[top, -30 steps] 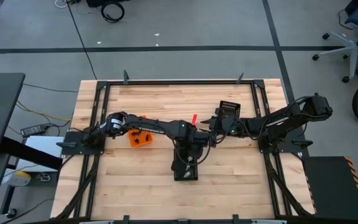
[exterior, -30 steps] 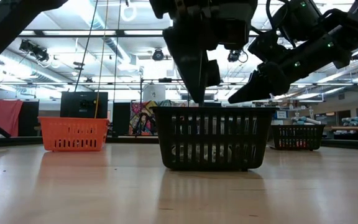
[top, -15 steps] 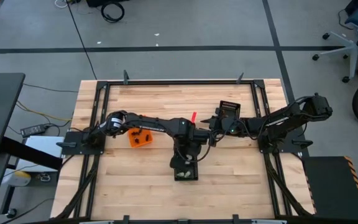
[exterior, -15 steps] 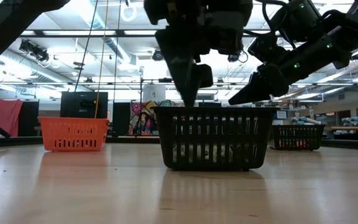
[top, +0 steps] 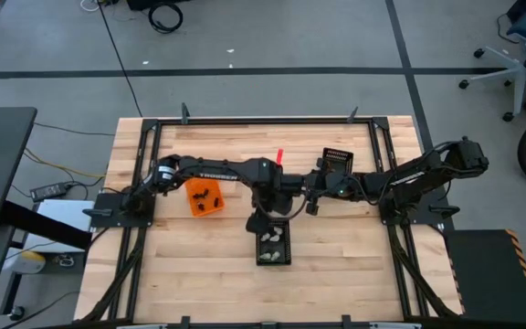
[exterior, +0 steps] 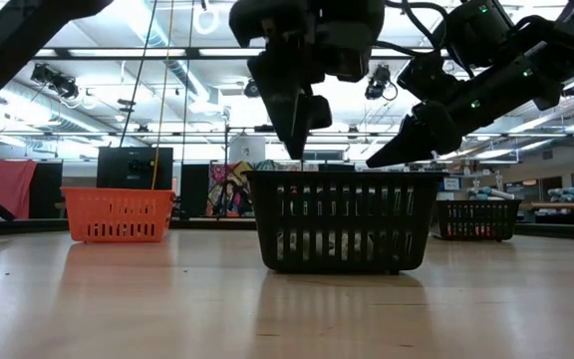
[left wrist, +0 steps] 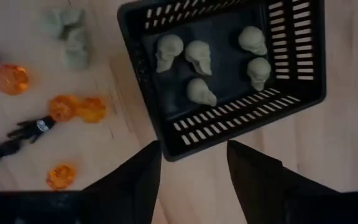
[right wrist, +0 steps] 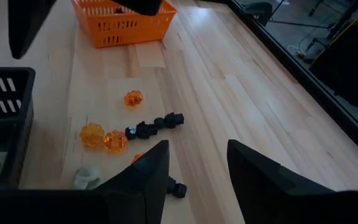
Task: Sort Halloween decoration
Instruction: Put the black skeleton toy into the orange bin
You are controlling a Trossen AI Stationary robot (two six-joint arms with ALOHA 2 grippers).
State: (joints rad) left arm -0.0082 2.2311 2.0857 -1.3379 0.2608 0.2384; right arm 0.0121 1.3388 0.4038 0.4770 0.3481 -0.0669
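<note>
Standing nearest on the table is a black mesh bin w/ five pale skulls lying on its floor. Left claw hangs just above the bin's rim, fingers spread apart & nothing between them, so released. Past that bin, on the bare wood beside it, sits the rest of the Halloween decoration: orange pumpkin pieces close together, a row of small black pieces, a couple more pale skulls on the wood; all loose, none touching either claw.

Right claw is up off the table next to the left one, near the middle, pointing at those loose pieces; fingers apart w/ a clear gap, nothing gripped, also released. From above, both arms reach in toward the table centre, left arm stretched long, right arm shorter.

Farther off on the left side is the orange bin, w/ a few dark bits inside; can't tell exactly what they are. A second black mesh bin stands toward the far side by the right arm, contents not clear. Small red thing sticks up near the arms' meeting point; can't tell what it is
</note>
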